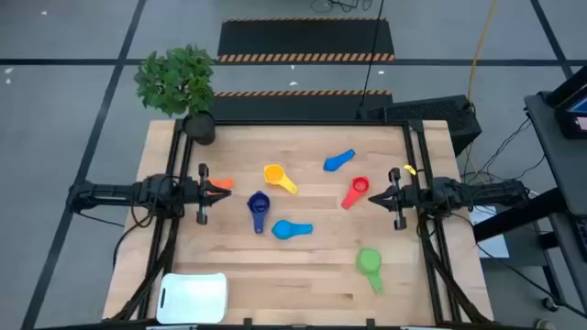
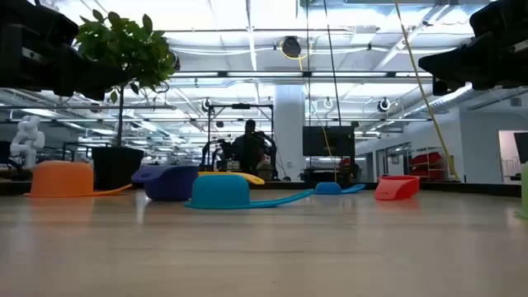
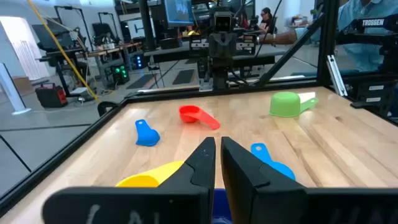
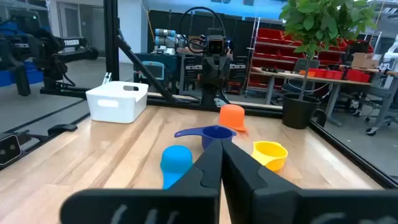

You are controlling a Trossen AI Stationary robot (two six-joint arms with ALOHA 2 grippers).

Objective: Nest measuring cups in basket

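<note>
The white basket (image 1: 193,298) is sitting at the lower left of the high view, nearest the table's front edge, with nothing in it. Just up and right of it, toward the lower right, the green cup (image 1: 369,263) is lying alone, handle pointing down the frame.

Moving to the middle band, the light blue cup (image 1: 287,230) and the dark blue cup (image 1: 259,206) are lying near each other left of centre. The left gripper (image 1: 218,190) is hovering at the left edge of the table, fingers nearly together with only a thin gap and holding nothing; the orange cup (image 1: 221,183) is showing just beside its tips. The right gripper (image 1: 374,198) is waiting at the right edge, fingers pressed together and holding nothing, with the red cup (image 1: 357,189) lying just left of its tips.

Further up, the yellow cup (image 1: 276,175) is lying near centre, and a second blue cup (image 1: 337,162) is sitting above the red one. A potted plant (image 1: 180,84) is standing at the table's upper-left corner.
</note>
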